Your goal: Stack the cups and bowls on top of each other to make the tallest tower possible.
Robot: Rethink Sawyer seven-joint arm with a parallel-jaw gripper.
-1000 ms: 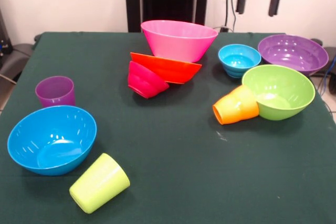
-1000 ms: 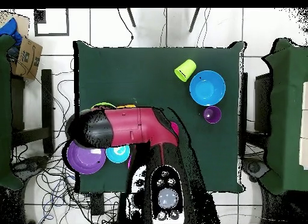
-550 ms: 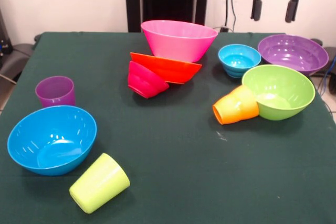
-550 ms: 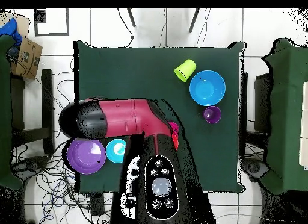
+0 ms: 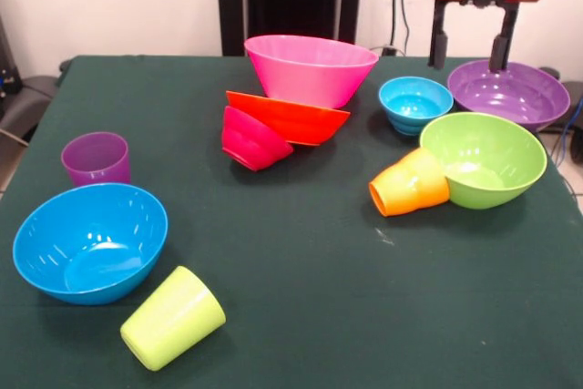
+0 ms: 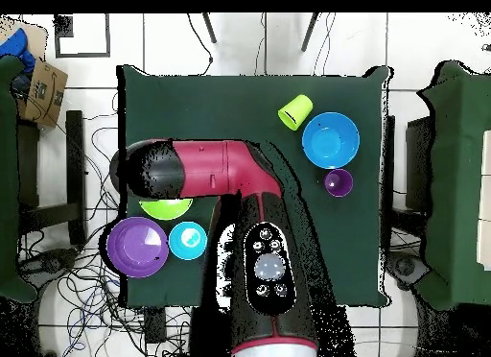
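Cups (image 5: 173, 318) and bowls (image 5: 90, 241): glossy, stiff, thin plastic, likely light and slippery, best pinched at a rim wall; they lie scattered over the frame, with the leaning tower (image 5: 296, 97) of red, orange and pink bowls at upper centre. Gripper (image 5: 467, 46): upper right, fingers spread and empty, above the green bowl. Surface: dark green cloth table (image 5: 310, 298), open room at lower right; white wall behind.
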